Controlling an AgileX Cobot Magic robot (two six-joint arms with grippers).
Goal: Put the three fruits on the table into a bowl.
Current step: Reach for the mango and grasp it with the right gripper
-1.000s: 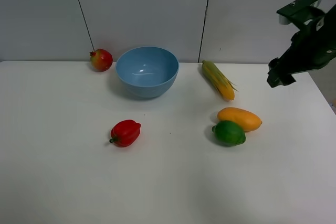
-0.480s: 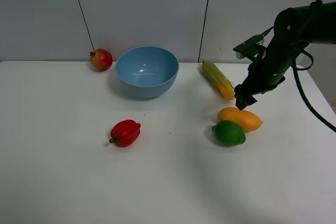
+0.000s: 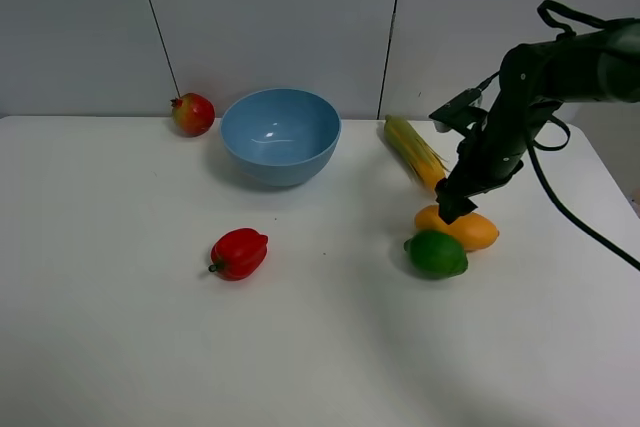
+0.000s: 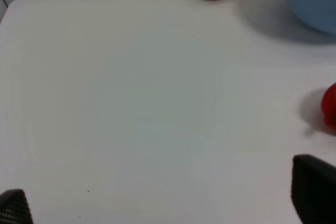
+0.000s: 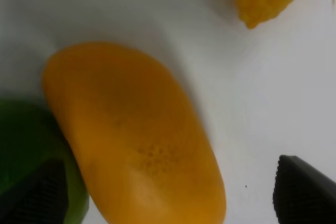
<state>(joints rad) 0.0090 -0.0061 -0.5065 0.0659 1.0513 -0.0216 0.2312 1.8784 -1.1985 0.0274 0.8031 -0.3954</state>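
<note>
While the left gripper (image 4: 163,203) hangs spread wide above the table (image 3: 100,327), the pomegranate (image 3: 193,113) sits at the back edge just beside the bowl (image 3: 282,165). Further right, lime (image 3: 436,253) and mango (image 3: 470,230) touch. The right gripper (image 3: 450,209) sits low over the mango, fingers apart on either side of it.

The white table (image 3: 120,347) carries a bowl (image 3: 280,162), pomegranate (image 3: 193,114), pepper (image 3: 239,253), corn cob (image 3: 412,150), mango (image 3: 472,233) and green fruit (image 3: 436,254).

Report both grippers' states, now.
Left gripper: open, empty.
Right gripper: open, straddling the mango, not gripping it.
</note>
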